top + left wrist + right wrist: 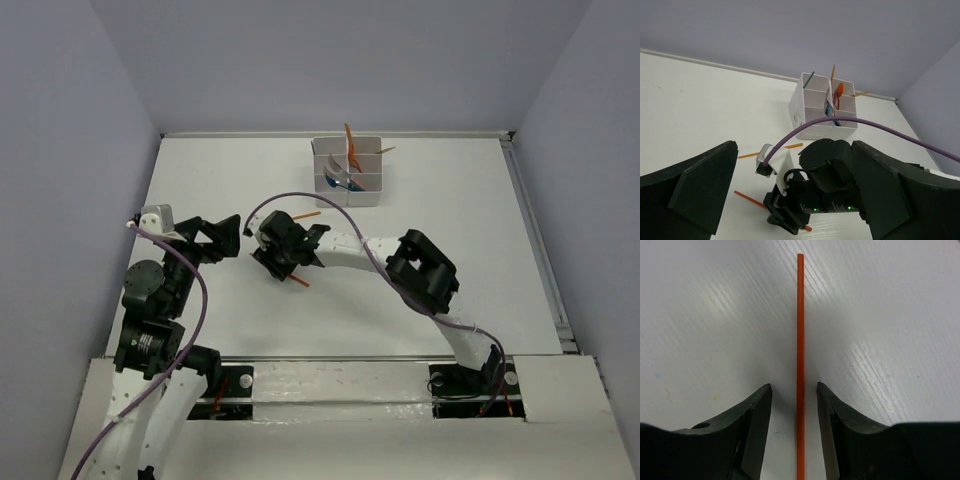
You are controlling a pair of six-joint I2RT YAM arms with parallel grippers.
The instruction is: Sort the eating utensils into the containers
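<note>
"Where was the orange stick (800, 315)?"

"Flat on the desk (700, 315), between the right fingers (762, 405). They stood narrowly apart and had not yet gripped it."

"How should it have been taken?"

"Probably by closing low and centred so it couldn't roll, then lifting level. The left fingers (222, 225) hung wide and empty at 9 o'clock. A second stick (307, 214) lay beyond, and the white bins (365, 195) stood farthest, at 12 o'clock."
</note>
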